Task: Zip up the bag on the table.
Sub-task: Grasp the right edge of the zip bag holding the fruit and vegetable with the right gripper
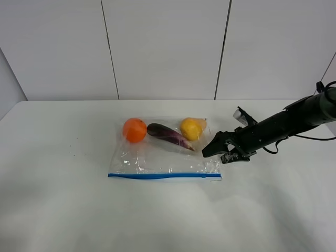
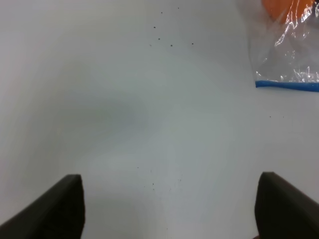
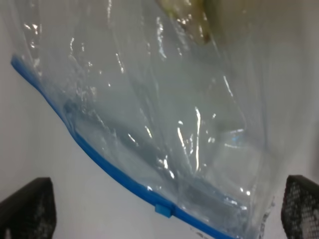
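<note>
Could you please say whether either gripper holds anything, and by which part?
Nothing is held: the left gripper and right gripper stand open, the right near the bag.

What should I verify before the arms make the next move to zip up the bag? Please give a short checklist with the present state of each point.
1. The right claw is open: ok.
2. The left claw is open: ok.
3. The zipper slider shows ahead of the right claw: ok.
4. The bag lies on the table, with its blue strip toward the front edge: ok.
5. The left claw is close enough to steady the bag: not ok, it is over bare table beside the bag's corner.
6. How much of the blue strip is sealed: cannot tell.
</note>
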